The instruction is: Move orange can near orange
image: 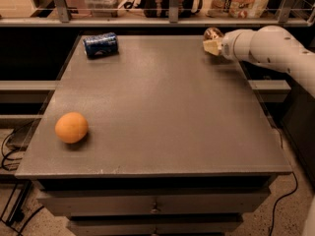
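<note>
Gripper point(211, 46) hung at the table's point(162, 112) far right corner, close against the orange can point(213, 33) just behind it, likely there for a grab. Clamped or apart, couldn't tell. Orange point(72, 127) sat well off, near-left of it, so a long carry loomed.

There is one round matte orange fruit point(71, 127), one shiny golden-orange can point(212, 33), one dark blue can point(100, 44), and one gripper point(210, 46) at the far right of the grey table point(162, 107).

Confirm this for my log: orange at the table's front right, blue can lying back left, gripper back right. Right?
No. The camera view shows the orange at the front left; the blue can lies back left, the gripper back right.
</note>
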### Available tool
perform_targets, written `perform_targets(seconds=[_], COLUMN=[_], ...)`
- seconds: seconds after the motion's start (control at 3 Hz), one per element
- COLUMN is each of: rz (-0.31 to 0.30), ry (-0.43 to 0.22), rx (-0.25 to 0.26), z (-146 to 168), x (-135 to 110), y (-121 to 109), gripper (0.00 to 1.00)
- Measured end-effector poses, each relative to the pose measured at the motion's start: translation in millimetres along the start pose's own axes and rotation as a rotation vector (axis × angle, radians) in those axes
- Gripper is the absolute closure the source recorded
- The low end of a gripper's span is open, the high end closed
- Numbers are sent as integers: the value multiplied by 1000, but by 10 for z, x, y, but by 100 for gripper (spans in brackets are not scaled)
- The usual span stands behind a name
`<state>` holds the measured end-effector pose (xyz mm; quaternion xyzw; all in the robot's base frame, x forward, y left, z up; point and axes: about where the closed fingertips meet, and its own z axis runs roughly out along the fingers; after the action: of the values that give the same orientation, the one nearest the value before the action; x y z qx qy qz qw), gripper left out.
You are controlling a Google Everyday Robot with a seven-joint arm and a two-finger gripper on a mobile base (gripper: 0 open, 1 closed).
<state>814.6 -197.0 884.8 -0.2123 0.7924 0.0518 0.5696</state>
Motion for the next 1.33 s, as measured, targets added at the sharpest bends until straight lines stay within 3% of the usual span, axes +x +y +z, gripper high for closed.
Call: perform_targets(seconds=[0.33, 0.67, 1.0, 1.33], rz=[-66, -83, -69, -115], ry=[3, -8, -69, -192], rx=[-28, -113, -272, -431], z=[-20, -22, -15, -195], x=[-114, -200, -378, -893], y=[158, 379, 652, 912], gripper=[88, 100, 100, 100])
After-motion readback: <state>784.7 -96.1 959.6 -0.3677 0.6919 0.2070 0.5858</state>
